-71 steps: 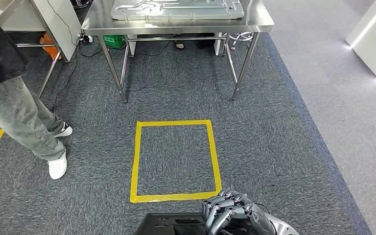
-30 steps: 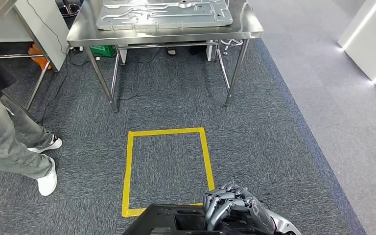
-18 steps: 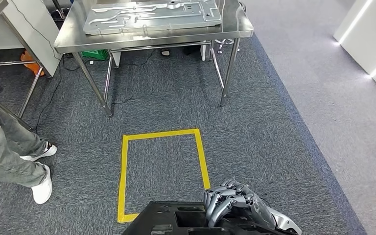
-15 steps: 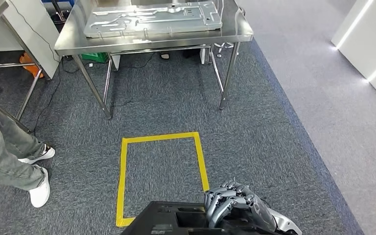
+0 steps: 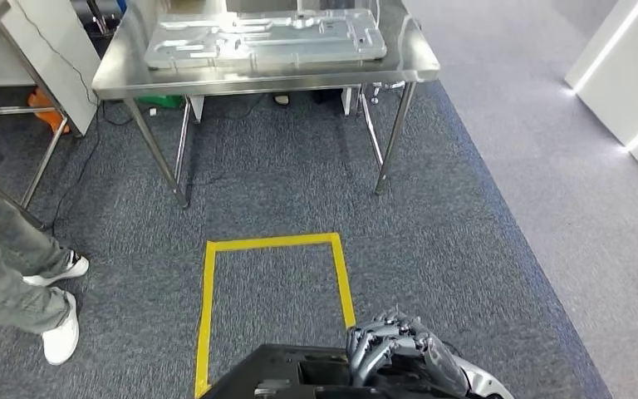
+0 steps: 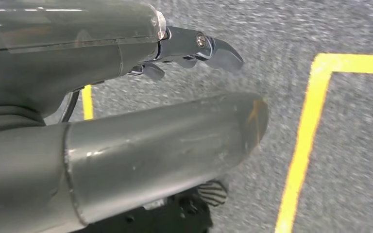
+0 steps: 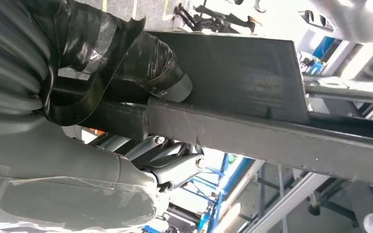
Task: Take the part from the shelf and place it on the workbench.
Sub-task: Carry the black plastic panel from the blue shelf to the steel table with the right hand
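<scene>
The right hand [image 5: 399, 353] grips the black part [image 5: 287, 374] low in front of the robot, fingers curled over its right end; the part's long axis runs left to right. The left hand [image 6: 126, 97] hangs over carpet [image 5: 465, 216]; it is open and holds nothing. Ahead stands the steel workbench [image 5: 415, 62], a grey panel [image 5: 266, 37] lying lengthwise along it.

**Around the floor**

I see grey carpet [image 5: 465, 249] with a yellow tape square [image 5: 270, 312] marked on it. At the left edge stands a person in grey jeans [image 5: 0, 278] and white shoes [image 5: 60, 339]. A large metal plate [image 5: 266, 37] lies flat further ahead. Cables [image 5: 91, 179] trail over the carpet near an orange thing [image 5: 40, 106] and a green box [image 5: 164, 101]. On the right I see a white wall panel [image 5: 623, 75].
</scene>
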